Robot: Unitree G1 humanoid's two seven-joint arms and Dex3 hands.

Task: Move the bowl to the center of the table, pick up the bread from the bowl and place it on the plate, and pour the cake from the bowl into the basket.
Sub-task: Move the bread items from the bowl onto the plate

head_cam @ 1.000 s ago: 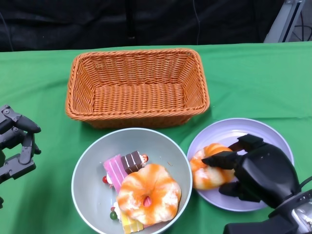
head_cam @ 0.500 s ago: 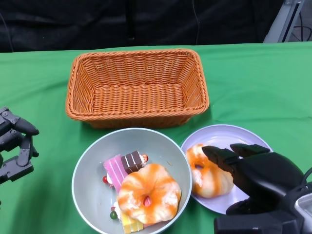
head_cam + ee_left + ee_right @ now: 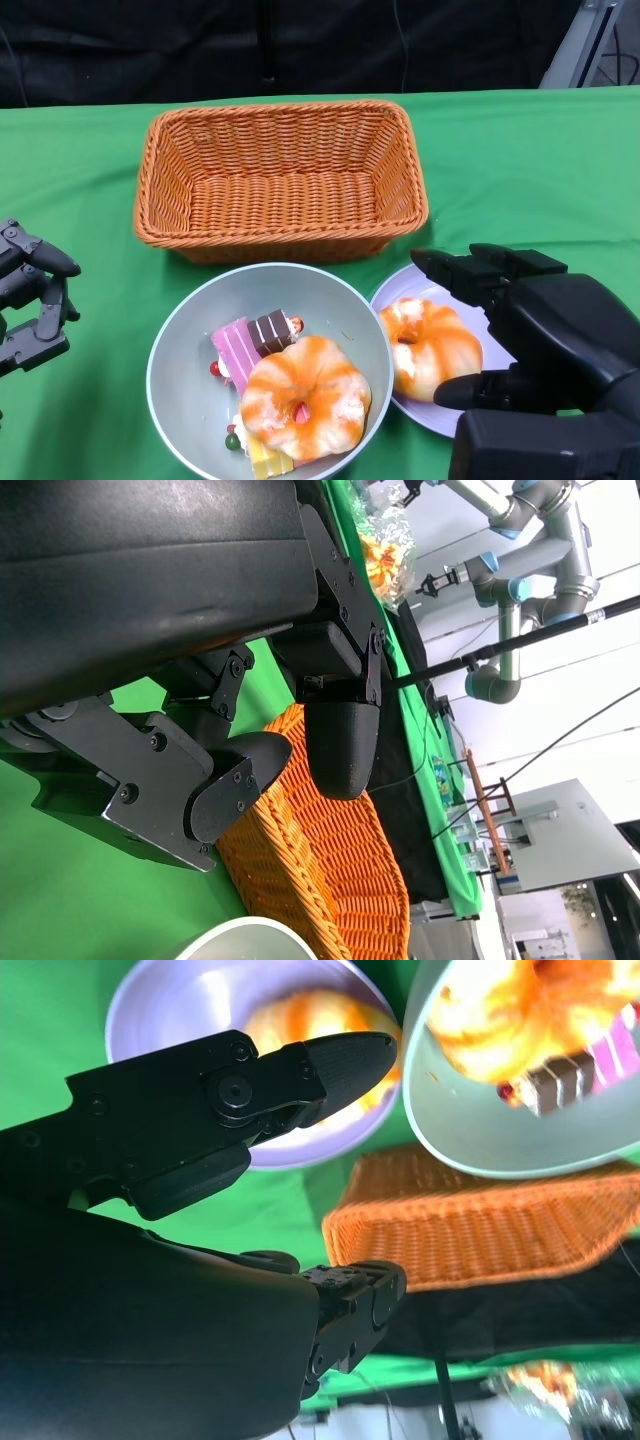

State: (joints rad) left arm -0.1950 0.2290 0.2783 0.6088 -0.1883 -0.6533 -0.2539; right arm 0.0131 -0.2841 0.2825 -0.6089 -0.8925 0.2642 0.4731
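Right hand off the bread, which now lies on the plate.

Your left hand (image 3: 28,295) sits at the bench's (image 3: 520,160) left edge, fingers curled in on nothing, with open green between it and the bowl (image 3: 190,340). The bowl stands just in front of the basket (image 3: 282,180), holding a second bread (image 3: 305,397) on top of the cake (image 3: 252,340); its right rim nearly touches the plate (image 3: 400,290). The bread (image 3: 432,345) rests on the plate's left half. Your right hand (image 3: 545,325) hovers over the plate's right side, fingers spread and empty. A second ago those fingers gripped the bread; since then the hand has let go and lifted.
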